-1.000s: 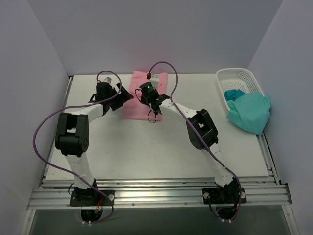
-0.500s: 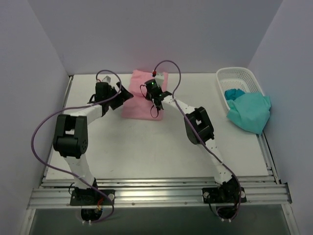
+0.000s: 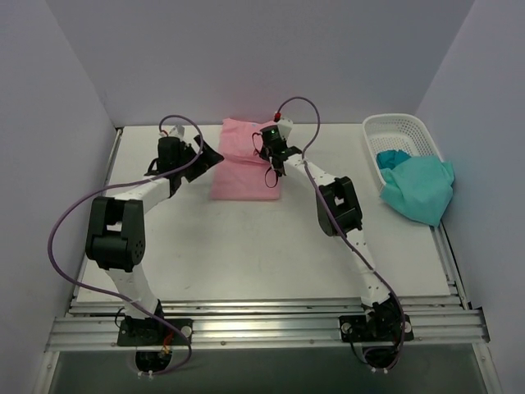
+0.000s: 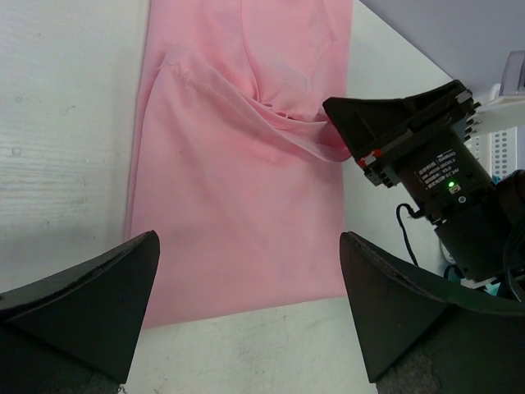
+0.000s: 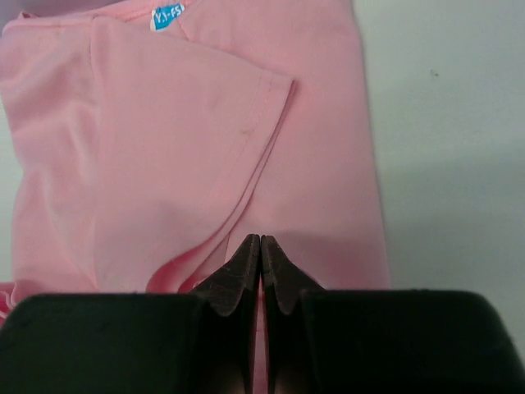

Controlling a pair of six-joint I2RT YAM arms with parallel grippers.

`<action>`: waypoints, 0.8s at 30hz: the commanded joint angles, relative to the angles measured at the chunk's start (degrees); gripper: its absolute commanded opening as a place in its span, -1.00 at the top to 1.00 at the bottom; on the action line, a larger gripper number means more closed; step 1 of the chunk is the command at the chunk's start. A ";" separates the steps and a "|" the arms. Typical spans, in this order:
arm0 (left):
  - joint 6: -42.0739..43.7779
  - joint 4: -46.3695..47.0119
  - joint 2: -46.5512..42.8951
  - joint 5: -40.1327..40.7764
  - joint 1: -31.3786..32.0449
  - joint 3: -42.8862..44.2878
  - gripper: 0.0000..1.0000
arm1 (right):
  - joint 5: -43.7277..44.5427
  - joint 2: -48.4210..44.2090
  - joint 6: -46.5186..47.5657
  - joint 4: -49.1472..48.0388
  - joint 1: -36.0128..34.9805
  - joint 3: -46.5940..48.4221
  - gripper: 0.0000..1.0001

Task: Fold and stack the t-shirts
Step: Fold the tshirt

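The light pink t-shirt (image 3: pixel 242 172) lies flat at the back middle of the table, with a sleeve folded over and a small pale label (image 5: pixel 167 15) at its collar. My right gripper (image 3: pixel 271 154) is shut on a fold of this pink cloth. The left wrist view shows that fold lifted at the right gripper's tip (image 4: pixel 330 113), and the right wrist view shows pink between the closed fingers (image 5: pixel 261 240). My left gripper (image 3: pixel 211 156) stands wide open over the shirt's edge (image 4: pixel 248 240), holding nothing. The teal-green t-shirt (image 3: pixel 420 190) hangs over the basket's near rim.
The white lattice basket (image 3: pixel 394 120) stands at the back right, with part of the teal cloth inside. Purple cables loop over both arms. Walls close in the table at the back and on both sides.
My right gripper has moved right and toward the back with the pink cloth pinched, drawing the fold across the shirt. The left gripper has barely moved.
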State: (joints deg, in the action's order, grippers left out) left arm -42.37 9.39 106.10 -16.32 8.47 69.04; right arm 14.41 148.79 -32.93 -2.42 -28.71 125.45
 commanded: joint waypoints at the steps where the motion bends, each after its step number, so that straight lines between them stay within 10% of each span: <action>1: 1.59 3.00 -2.66 0.41 0.41 -0.48 -1.00 | -0.96 1.32 0.50 -1.18 1.37 3.83 1.00; 18: 2.47 2.83 -4.68 0.49 0.50 -1.80 -0.89 | -4.92 -4.89 1.37 -19.72 8.50 -3.78 0.67; 22: 1.85 3.18 -5.64 0.15 0.58 -2.41 -0.89 | -4.75 -15.53 3.04 -20.46 5.87 -12.68 0.00; 23: 1.68 3.18 -5.91 0.06 0.67 -2.50 -0.89 | -5.01 -16.33 3.83 -18.87 5.07 -12.51 -0.71; 24: 1.59 3.27 -6.00 -0.20 0.67 -2.59 -0.89 | -5.45 -16.86 4.27 -17.72 4.20 -12.51 -0.98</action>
State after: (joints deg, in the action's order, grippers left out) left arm -41.10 9.80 103.18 -16.12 8.91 66.59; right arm 10.02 141.53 -31.27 -17.47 -20.01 112.07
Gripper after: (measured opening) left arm 0.949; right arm 0.875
